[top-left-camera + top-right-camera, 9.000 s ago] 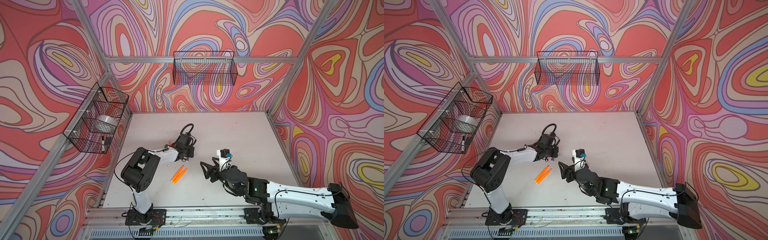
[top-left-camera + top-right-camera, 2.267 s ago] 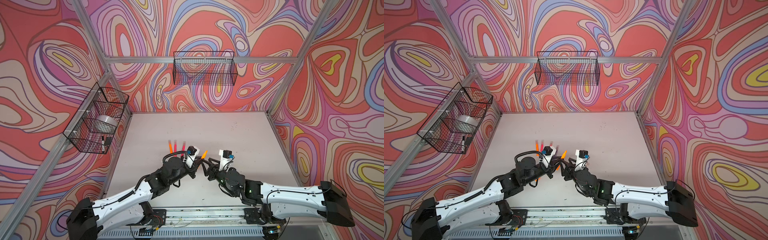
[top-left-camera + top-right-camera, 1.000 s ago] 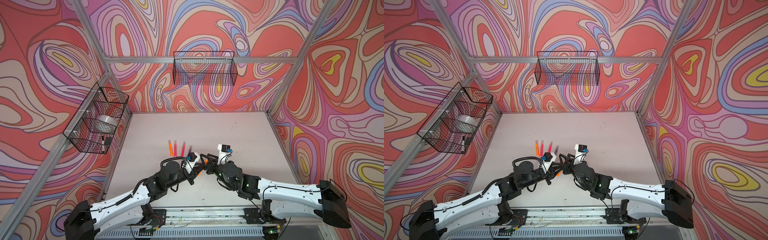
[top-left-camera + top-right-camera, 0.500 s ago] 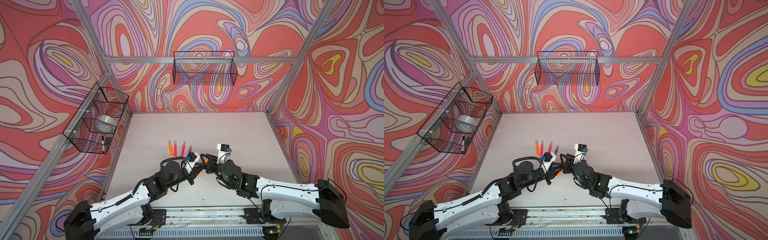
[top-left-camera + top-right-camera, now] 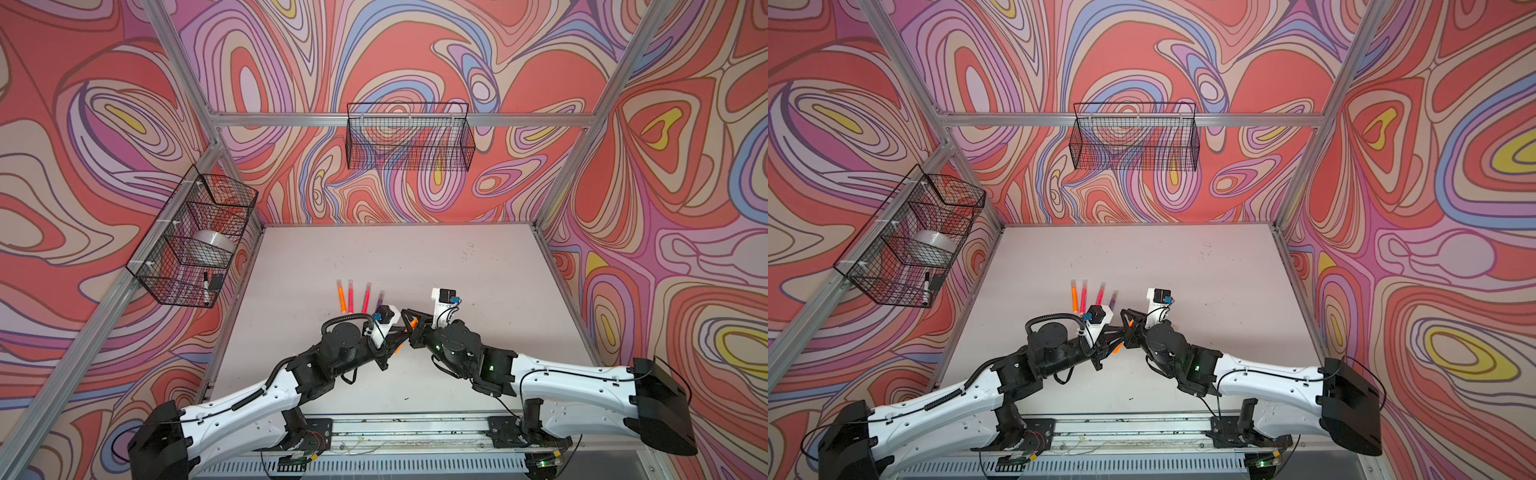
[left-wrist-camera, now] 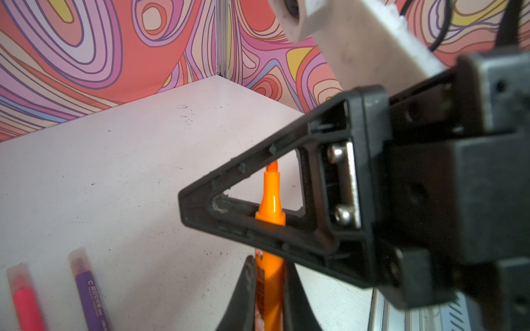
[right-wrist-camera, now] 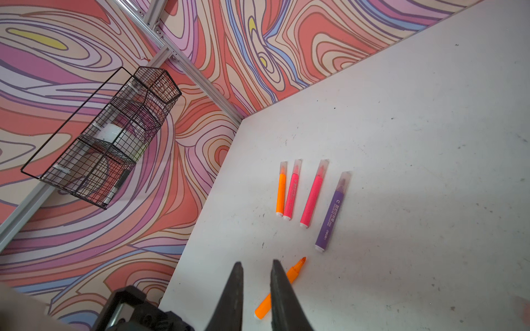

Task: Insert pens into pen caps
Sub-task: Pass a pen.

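My left gripper (image 6: 269, 260) is shut on the barrel of an uncapped orange pen (image 6: 271, 200), whose tip points away from it. My right gripper (image 7: 255, 265) meets it from the other side. One of its black fingers (image 6: 252, 226) crosses this pen just behind the tip, and the jaws stand a pen's width apart, closing on it. In both top views the two grippers (image 5: 409, 322) (image 5: 1127, 322) meet near the table's front middle. A second bare orange pen (image 7: 282, 283) lies on the table below. Four more pens (image 7: 312, 197) lie in a row, each wearing one of the translucent pen caps (image 7: 346, 179).
A wire basket (image 5: 195, 245) on the left wall holds a tape roll and a black-capped marker (image 5: 205, 286). Another wire basket (image 5: 409, 137) hangs on the back wall. The pale table (image 5: 457, 266) has patterned walls on three sides and a metal rail (image 5: 395, 432) along its front.
Over the last second my right gripper's jaws have been closing on the tip end of the orange pen. My left gripper has held the pen still.
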Available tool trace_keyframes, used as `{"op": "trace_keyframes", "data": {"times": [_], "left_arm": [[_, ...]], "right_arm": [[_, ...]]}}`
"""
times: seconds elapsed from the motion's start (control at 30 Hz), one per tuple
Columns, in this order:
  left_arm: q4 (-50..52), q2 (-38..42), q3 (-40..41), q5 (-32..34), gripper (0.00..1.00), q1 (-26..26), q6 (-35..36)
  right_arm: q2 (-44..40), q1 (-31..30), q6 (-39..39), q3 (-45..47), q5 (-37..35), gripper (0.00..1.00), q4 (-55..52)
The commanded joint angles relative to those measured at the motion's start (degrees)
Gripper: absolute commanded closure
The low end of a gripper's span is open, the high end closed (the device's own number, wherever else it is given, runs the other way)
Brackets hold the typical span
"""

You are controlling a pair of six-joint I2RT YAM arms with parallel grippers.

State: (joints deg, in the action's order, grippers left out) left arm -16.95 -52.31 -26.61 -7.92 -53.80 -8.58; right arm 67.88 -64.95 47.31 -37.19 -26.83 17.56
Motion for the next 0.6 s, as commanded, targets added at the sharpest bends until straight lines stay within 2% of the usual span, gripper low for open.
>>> {"op": "trace_keyframes", "data": {"times": [0.0, 0.13, 0.37, 0.57], "left_arm": [[-1.22, -0.19, -0.28, -0.25, 0.84, -0.10, 0.67], [-1.51, -0.89, -0.50, 0.12, 0.77, -0.09, 0.66], [-1.64, -2.07, -0.99, 1.15, 0.70, -0.08, 0.84], [-2.19, -2.29, -0.75, 1.47, 0.74, -0.12, 0.91]], "right_arm": [[0.71, 0.25, -0.08, -0.95, -0.13, 0.85, -0.39], [1.76, 0.21, 0.39, -1.32, 1.87, 0.88, 0.79], [3.89, 0.24, 0.77, -2.08, 3.72, 0.91, 1.98], [4.30, 0.22, 1.07, -2.12, 4.55, 0.91, 2.62]]}}
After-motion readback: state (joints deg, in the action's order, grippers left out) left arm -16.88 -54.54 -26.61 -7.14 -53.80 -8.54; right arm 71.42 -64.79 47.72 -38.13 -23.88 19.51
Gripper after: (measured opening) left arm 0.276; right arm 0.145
